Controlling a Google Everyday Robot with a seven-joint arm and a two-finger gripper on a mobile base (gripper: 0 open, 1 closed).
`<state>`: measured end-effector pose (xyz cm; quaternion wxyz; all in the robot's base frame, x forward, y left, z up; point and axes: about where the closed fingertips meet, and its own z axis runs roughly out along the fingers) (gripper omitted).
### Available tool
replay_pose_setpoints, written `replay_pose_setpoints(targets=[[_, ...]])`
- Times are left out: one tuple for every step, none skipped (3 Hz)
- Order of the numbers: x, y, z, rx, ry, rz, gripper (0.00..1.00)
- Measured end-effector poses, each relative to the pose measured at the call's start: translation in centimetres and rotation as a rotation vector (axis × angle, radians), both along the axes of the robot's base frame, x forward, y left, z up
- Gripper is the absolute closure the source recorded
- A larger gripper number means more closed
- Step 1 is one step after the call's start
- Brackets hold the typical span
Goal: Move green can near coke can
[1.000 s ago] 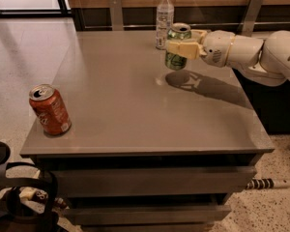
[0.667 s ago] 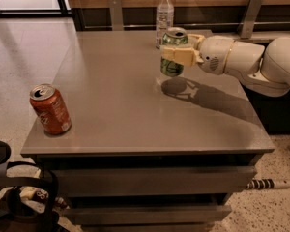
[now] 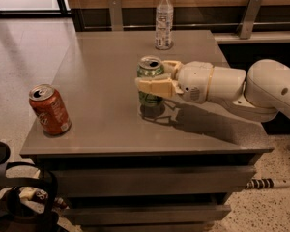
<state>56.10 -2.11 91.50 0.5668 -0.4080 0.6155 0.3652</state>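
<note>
1. Green can (image 3: 149,72) is clamped in the gripper (image 3: 153,78), seemingly held just off the grey table (image 3: 101,57) near its middle; the carry is judged in hand.
2. Coke can (image 3: 50,109) stands upright, well apart, at the near left corner.
3. The next move calls for travel left and nearer; then a gentle set-down beside it, without touching it.

On the table (image 3: 101,66), claw (image 3: 152,79) around green can (image 3: 149,71) at centre; coke can (image 3: 50,111) well left, frontward; bottle (image 3: 164,21) behind.
</note>
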Motion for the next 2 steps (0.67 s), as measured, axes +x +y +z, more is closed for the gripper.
replay_pose_setpoints(targets=[[-2.1,2.1,-0.5,-0.015,-0.012,0.066,1.0],[-3.9,4.1,-1.0,-0.006,-0.008,0.118,1.0]])
